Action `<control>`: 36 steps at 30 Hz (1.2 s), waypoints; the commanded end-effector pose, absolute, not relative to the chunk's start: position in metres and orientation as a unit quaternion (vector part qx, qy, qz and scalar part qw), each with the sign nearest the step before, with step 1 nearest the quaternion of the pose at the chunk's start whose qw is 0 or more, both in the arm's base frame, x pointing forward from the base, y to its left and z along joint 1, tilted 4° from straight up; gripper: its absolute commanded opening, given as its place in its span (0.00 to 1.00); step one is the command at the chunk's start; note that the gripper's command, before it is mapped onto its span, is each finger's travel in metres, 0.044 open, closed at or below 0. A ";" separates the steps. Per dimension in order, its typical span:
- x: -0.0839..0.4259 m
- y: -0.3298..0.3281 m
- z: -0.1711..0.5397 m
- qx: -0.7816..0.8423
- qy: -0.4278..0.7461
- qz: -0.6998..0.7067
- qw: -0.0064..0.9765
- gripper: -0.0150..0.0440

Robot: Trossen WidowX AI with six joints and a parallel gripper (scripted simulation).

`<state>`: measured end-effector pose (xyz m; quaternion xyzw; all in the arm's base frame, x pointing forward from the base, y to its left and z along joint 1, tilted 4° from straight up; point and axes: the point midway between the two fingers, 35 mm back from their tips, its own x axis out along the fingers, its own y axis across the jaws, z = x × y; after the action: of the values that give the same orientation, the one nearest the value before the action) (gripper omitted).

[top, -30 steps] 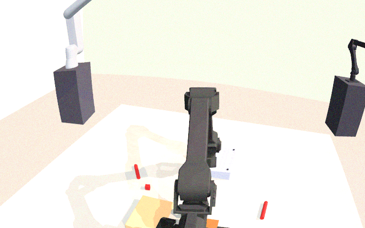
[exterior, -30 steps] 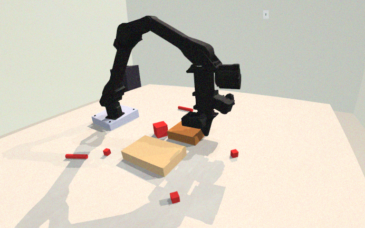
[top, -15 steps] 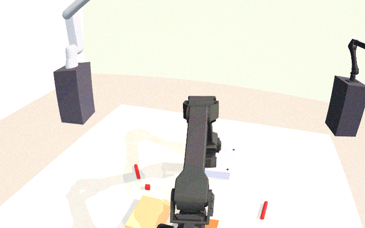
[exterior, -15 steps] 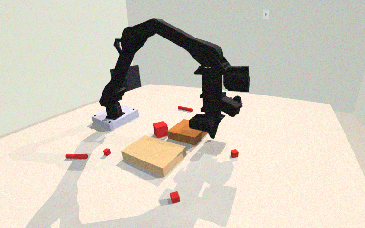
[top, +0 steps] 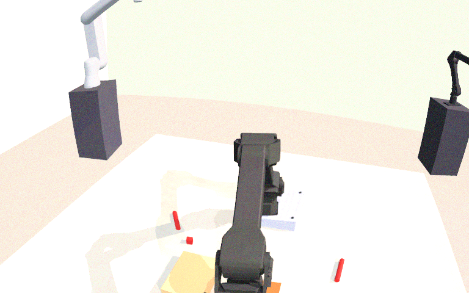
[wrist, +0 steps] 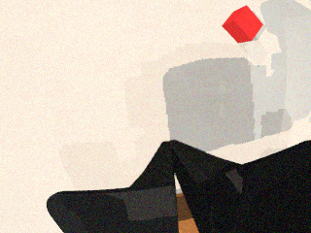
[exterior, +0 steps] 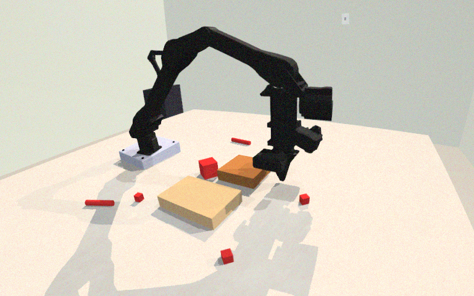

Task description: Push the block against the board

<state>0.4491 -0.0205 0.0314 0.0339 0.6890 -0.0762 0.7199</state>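
Note:
The orange-brown square block point(exterior: 238, 169) point(top: 273, 286) lies flat on the table, just behind the right end of the light tan board point(exterior: 199, 199) point(top: 188, 273). The two lie close with a narrow shadowed gap between them, and I cannot tell if their corners touch. My gripper point(exterior: 281, 176) point(wrist: 169, 147) is shut and empty. It hangs just off the block's right side, tips a little above the table. A strip of the block point(wrist: 185, 216) shows beneath the fingers in the wrist view. In the top view the arm hides the gripper.
A larger red cube point(exterior: 208, 167) stands by the block's left corner. Small red cubes point(exterior: 138, 197) point(exterior: 303, 198) point(exterior: 227, 255) point(wrist: 242, 23) and red cylinders point(exterior: 99, 202) point(exterior: 241, 140) point(top: 339, 270) lie scattered. The arm's base point(exterior: 150, 155) point(top: 288, 210) sits at the back. Dark pedestals point(top: 94, 119) point(top: 444, 136) stand off the table.

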 end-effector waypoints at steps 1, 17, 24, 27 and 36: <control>0.449 -0.018 0.071 0.033 0.684 -0.076 0.724 0.25; 0.437 0.002 0.081 -0.062 0.685 0.016 0.726 0.25; 0.424 0.018 0.081 -0.149 0.679 0.100 0.712 0.25; 0.419 0.025 0.080 -0.186 0.673 0.136 0.703 0.25; 0.400 0.044 0.078 -0.292 0.645 0.240 0.664 0.25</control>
<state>0.4093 0.0371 0.0811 -0.2497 0.6557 0.1997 0.6840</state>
